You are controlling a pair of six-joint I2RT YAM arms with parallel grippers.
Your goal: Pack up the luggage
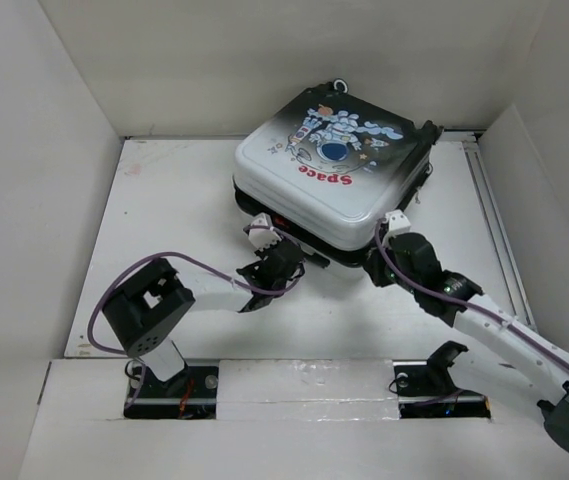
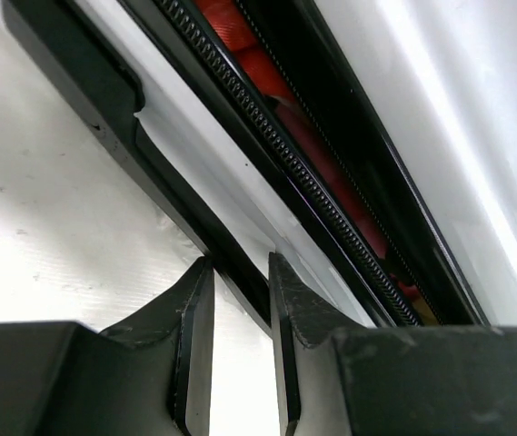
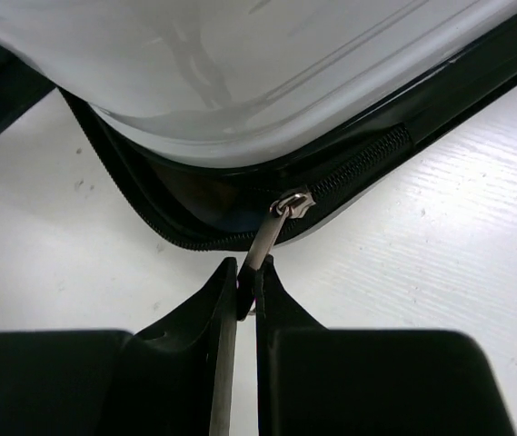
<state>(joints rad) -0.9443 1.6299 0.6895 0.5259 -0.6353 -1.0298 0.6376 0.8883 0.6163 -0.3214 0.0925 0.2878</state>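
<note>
The luggage (image 1: 334,170) lies flat at the back of the table, astronaut print and red "Space" facing up, lid down with a gap along its front seam. My left gripper (image 1: 286,263) is at the middle of its front side. In the left wrist view its jaws (image 2: 240,272) are nearly closed around the luggage's black carry handle, and red contents (image 2: 267,73) show through the open zipper. My right gripper (image 1: 378,262) is at the front right corner. In the right wrist view it (image 3: 247,272) is shut on the metal zipper pull (image 3: 272,234) under the shell (image 3: 285,73).
White walls enclose the table (image 1: 174,230) on the left, back and right. A raised white ledge (image 1: 294,375) runs along the near edge by the arm bases. A rail (image 1: 489,220) runs along the table's right side.
</note>
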